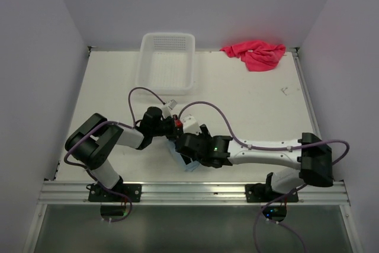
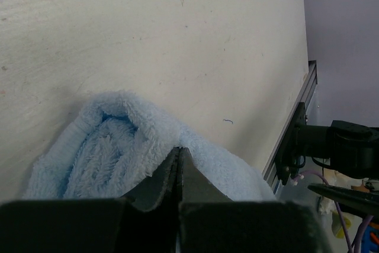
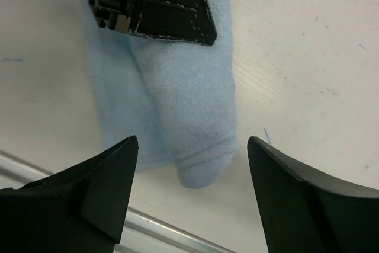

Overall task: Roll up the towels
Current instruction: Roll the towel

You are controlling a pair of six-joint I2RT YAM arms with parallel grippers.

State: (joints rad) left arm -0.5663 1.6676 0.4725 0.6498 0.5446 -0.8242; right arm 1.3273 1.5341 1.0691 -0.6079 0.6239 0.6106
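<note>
Your right end effector [image 3: 192, 143] is spread wide and grips nothing. Its fingers stand one on each side of the light blue towel [image 3: 177, 99], above it, and as far as the wrist view shows they are not touching it. Your left end effector [image 2: 179, 161] is pressed together with its tips against the same towel; no cloth shows between the fingers. The blue towel is bunched into a loose roll on the desk [image 1: 249, 105], between the two arms near the near edge, one rounded end toward the rail. The pink-red towel [image 1: 256, 53] lies crumpled at the far right corner, well apart from both arms. The white mesh basket [image 1: 144, 66] sits upright at the far edge, left of the pink towel.
</note>
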